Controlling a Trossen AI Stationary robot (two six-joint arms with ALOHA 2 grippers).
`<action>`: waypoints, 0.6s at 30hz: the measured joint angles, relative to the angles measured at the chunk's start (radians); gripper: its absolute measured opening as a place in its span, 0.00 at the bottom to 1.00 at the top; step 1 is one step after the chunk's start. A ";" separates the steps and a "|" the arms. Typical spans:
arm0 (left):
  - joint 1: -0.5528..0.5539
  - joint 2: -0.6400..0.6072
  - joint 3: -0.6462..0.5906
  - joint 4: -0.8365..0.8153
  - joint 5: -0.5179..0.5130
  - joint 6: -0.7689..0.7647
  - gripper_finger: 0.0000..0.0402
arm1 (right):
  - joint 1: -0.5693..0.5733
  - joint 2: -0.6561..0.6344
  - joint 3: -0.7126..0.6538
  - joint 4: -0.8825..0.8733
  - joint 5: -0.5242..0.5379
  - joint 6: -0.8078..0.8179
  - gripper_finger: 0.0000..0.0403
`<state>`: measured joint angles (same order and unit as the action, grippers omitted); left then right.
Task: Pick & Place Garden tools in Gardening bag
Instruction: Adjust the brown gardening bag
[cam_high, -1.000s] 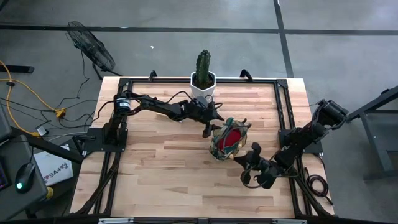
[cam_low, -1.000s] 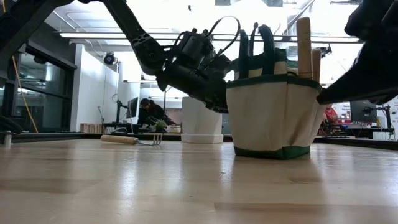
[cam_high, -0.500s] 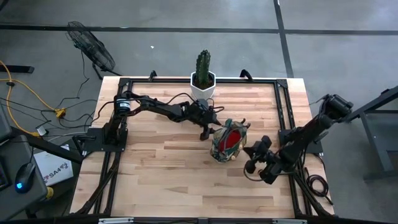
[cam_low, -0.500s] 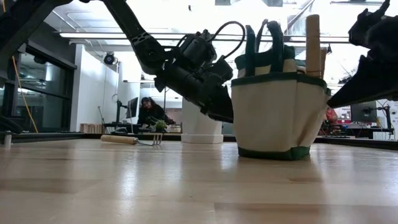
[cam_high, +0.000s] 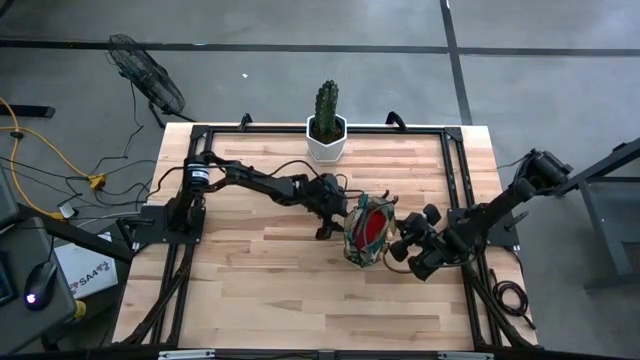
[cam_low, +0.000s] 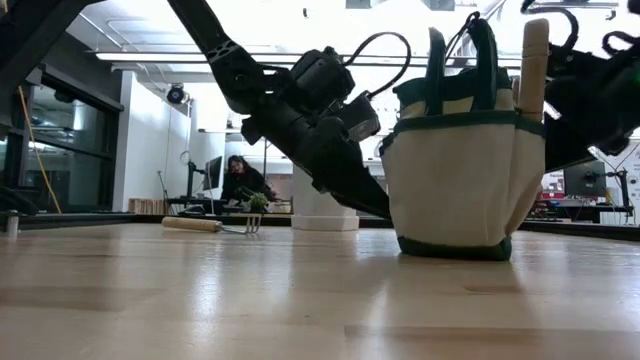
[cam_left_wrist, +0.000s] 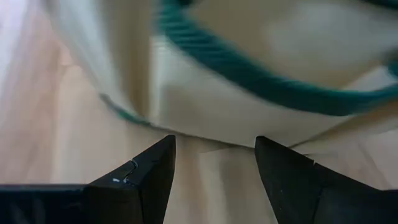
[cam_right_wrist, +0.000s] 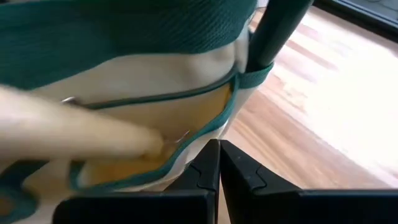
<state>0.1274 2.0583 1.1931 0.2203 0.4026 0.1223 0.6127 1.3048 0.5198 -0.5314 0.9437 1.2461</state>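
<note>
Red glove (cam_high: 371, 226) in bag (cam_high: 365, 236) — overhead only

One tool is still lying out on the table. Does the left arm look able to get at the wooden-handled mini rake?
Probably yes. The wooden-handled mini rake lies alone on bare wooden table; the open left gripper sits beside the tan and green fabric bag, nothing visibly between.

We see a cactus (cam_high: 327, 101) in a white pot (cam_high: 326, 143) at the table's (cam_high: 250, 270) far edge; a fan (cam_high: 143, 75) and cables (cam_high: 40, 150) lie on the floor.
</note>
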 joint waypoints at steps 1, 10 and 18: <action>-0.008 0.000 0.000 0.000 0.000 0.000 0.54 | -0.012 0.000 0.000 0.001 0.000 -0.015 0.01; -0.066 0.000 0.000 0.014 -0.005 -0.017 0.54 | -0.113 -0.011 0.000 0.038 -0.050 -0.178 0.01; -0.106 0.000 0.000 0.111 -0.023 -0.029 0.54 | -0.238 -0.101 -0.001 0.120 -0.141 -0.458 0.01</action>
<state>0.0209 2.0579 1.1927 0.3308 0.3796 0.0932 0.3745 1.2043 0.5190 -0.4110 0.8024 0.7883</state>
